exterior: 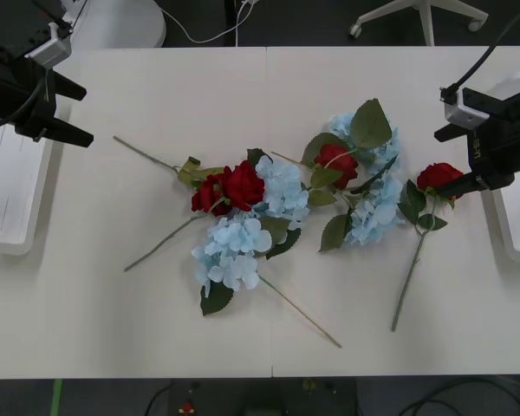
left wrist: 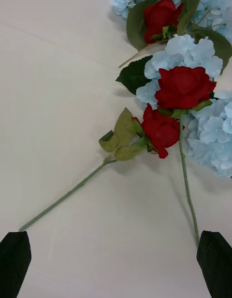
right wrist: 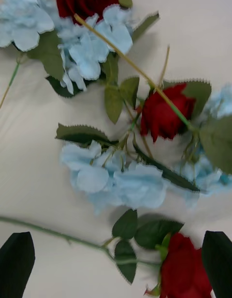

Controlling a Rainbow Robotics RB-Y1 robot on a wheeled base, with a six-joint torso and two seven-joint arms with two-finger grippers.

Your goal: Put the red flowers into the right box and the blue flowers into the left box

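Matt table [exterior: 139,303], cloth-like red flowers [exterior: 243,185]

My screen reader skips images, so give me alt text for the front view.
Red roses and pale blue flowers lie tangled mid-table, one rose apart beside the open right gripper. The open left gripper hovers near the left box; the right box sits opposite.

The desk [exterior: 156,329] is plain off-white. On it the red flowers [exterior: 243,185] are deep crimson blooms on thin green stems, with olive-green, saw-edged leaves. The blue flowers [exterior: 234,251] are pale sky-blue, fluffy clusters backed by darker green leaves; one bare stalk beside them is tan. Left of the blue flowers the left box [exterior: 9,195] is white, and right of them the right box [exterior: 516,230] is white too. Both grippers, left [exterior: 78,113] and right [exterior: 455,158], are black.
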